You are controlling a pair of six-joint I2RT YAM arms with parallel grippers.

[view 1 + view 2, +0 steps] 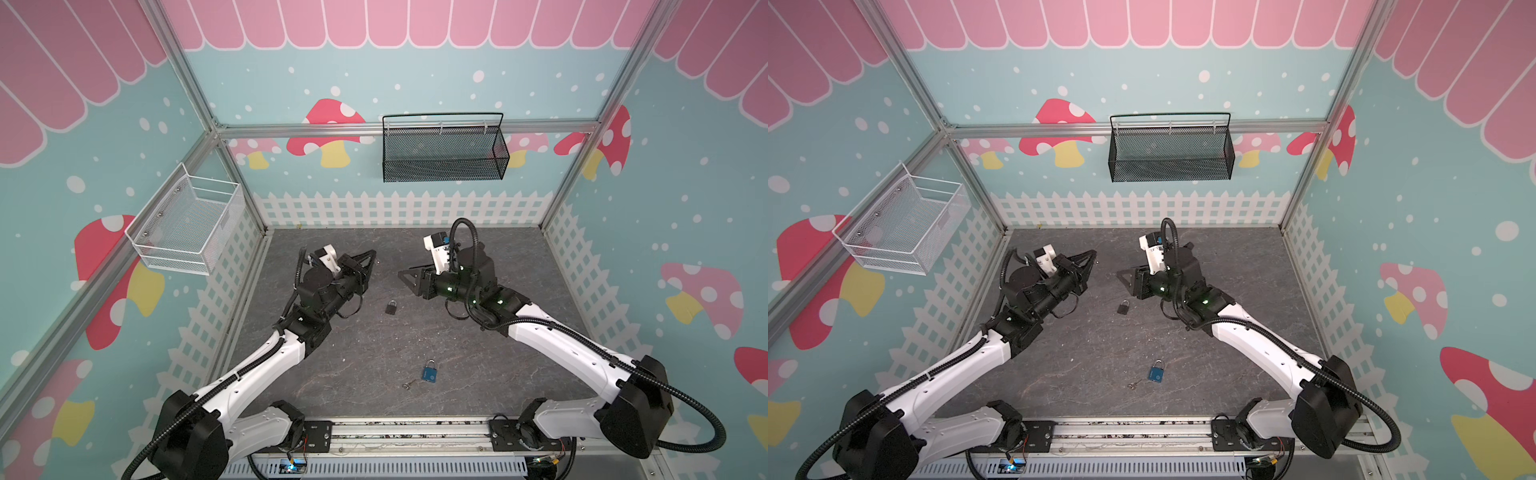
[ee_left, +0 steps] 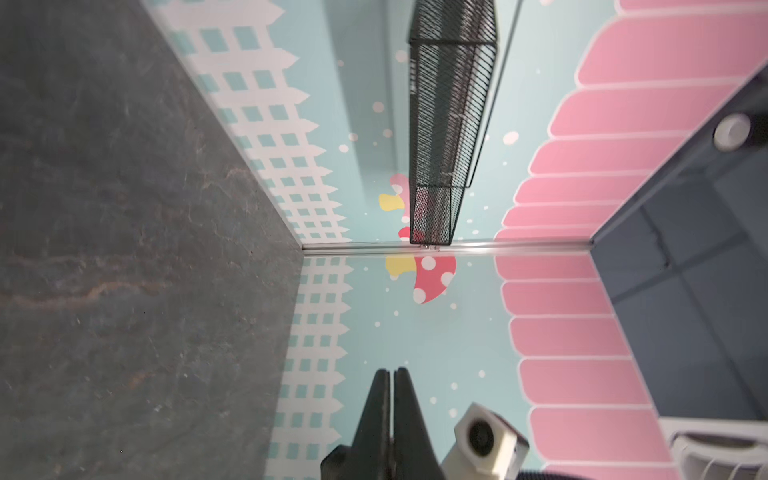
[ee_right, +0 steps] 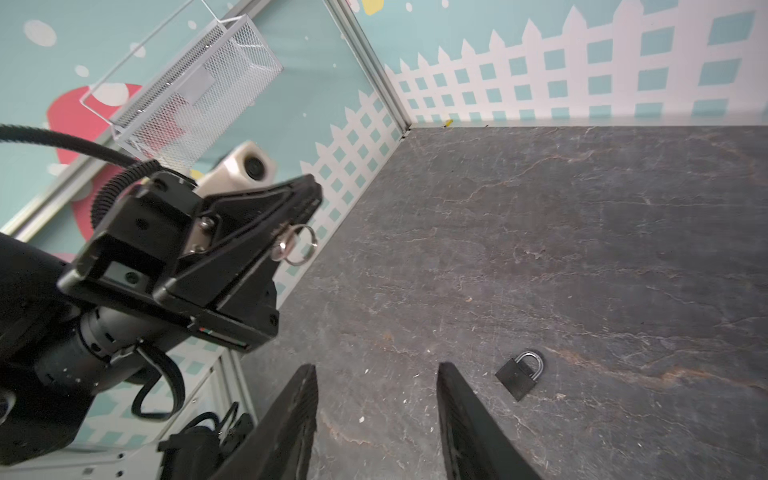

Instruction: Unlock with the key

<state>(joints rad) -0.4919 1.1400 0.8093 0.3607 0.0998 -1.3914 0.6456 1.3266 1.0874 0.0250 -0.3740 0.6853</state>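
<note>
top views, both: dark grey veined stone-look desk (image 1: 353,353) under everything. white-and-black left arm (image 1: 257,370) and white-and-black right arm (image 1: 557,345) reaching in from the front rail, tips facing each other across the middle, well apart. black mesh basket (image 1: 442,153) hung on the back wall. white wire basket (image 1: 187,224) fixed to the left wall.

left gripper (image 1: 372,254): raised off the desk, jaws pressed together, clamped on a small silver key (image 3: 284,247). right gripper (image 3: 376,370): jaws apart, empty, hovering above the desk.

blue rectangular padlock (image 1: 430,372): flat on the desk toward the front, well away from both grippers. small black padlock (image 1: 391,307): flat on the desk between the two grippers, a little nearer the front, touching neither; from the right wrist view, grey shackle seemingly seated in the body, lying just beside the right gripper's fingers but clear of them.

small metal key on a ring (image 1: 409,385): on the desk just beside the blue rectangular padlock, contact not to be told. from the right wrist view, head of the small silver key and its thin split ring (image 3: 305,245) sticking out at the side of the left gripper's fingers, blade hidden between them.
</note>
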